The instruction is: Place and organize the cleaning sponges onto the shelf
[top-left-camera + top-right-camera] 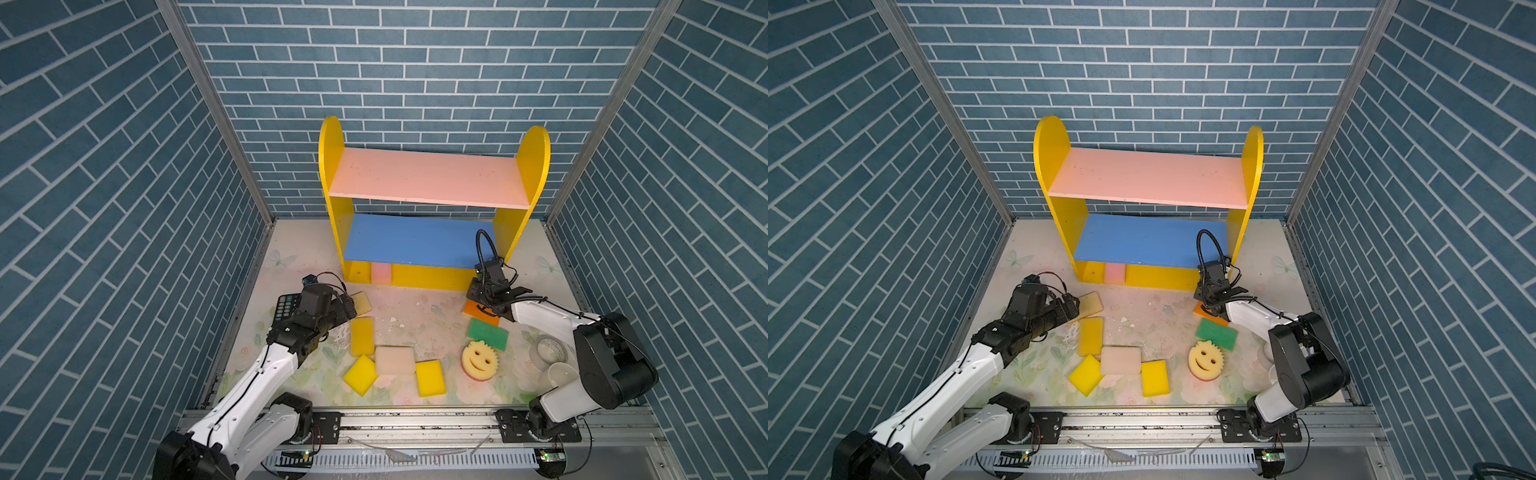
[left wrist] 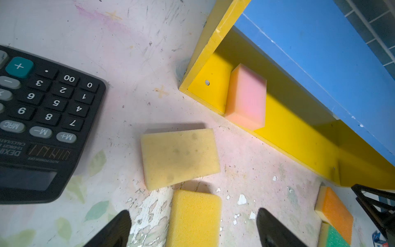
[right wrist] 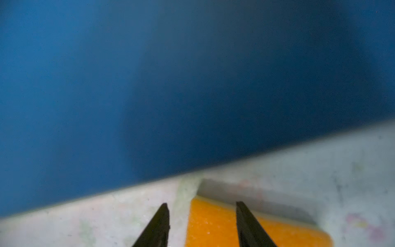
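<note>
Left gripper point(image 2: 193, 212): fingers spread, empty, over yellow sponge point(image 2: 195, 222) near shelf point(image 2: 288, 132) front. Right gripper point(image 3: 201, 204): fingers parted, straddling orange sponge point(image 3: 213, 224) edge, not clamped, close by shelf.

The shelf point(image 1: 428, 178) is glossy painted wood; the cleaning sponges point(image 2: 180, 157) are porous matt foam; the tabletop point(image 2: 139, 53) is scuffed and flaking; the calculator point(image 2: 42, 119) is smooth black plastic.

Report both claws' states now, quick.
Left claw: open, empty, above a yellow sponge.
Right claw: open, straddling the orange sponge's edge, not gripping it.
</note>
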